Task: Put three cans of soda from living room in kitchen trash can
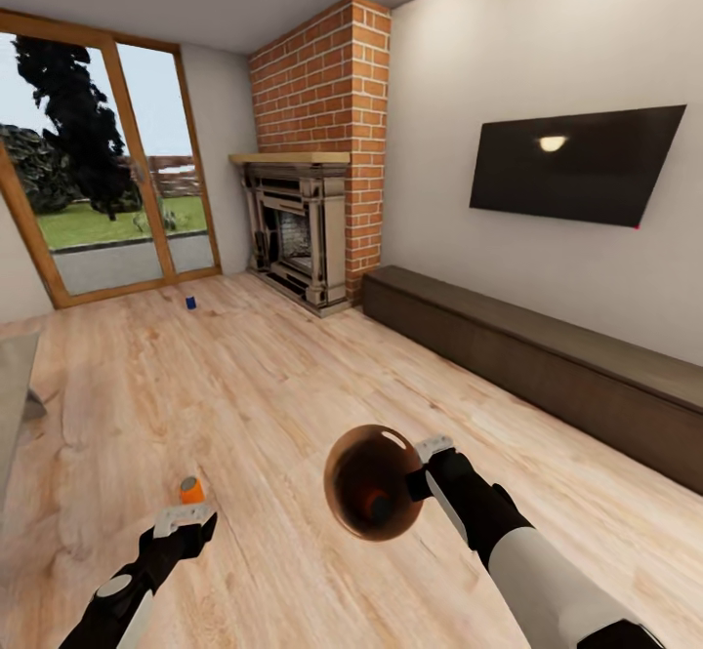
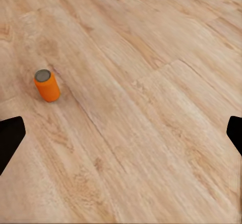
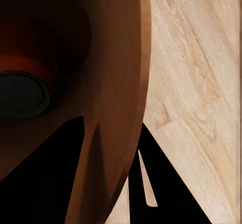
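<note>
Left wrist view, orange can (image 2: pixel 47 86) beyond open left claw (image 2: pixel 121 135)

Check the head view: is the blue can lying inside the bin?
No. The blue can stands on the floor near the glass door, far from the bin.

The head camera looks from above, forward and down across the wood floor (image 1: pixel 293 376) toward the brick fireplace (image 1: pixel 298 234), the wall TV (image 1: pixel 576 163) and the long bench (image 1: pixel 547 356), with both arms low in the foreground. The left wrist camera faces down at the same floor from fairly near, taking in the orange can (image 2: pixel 47 85) that the head view also has, just ahead of the left arm. The right wrist camera sits very close against the brown bin (image 3: pixel 101 82), peering into it past a strip of floor; the head view shows that bin tipped mouth-on.
</note>
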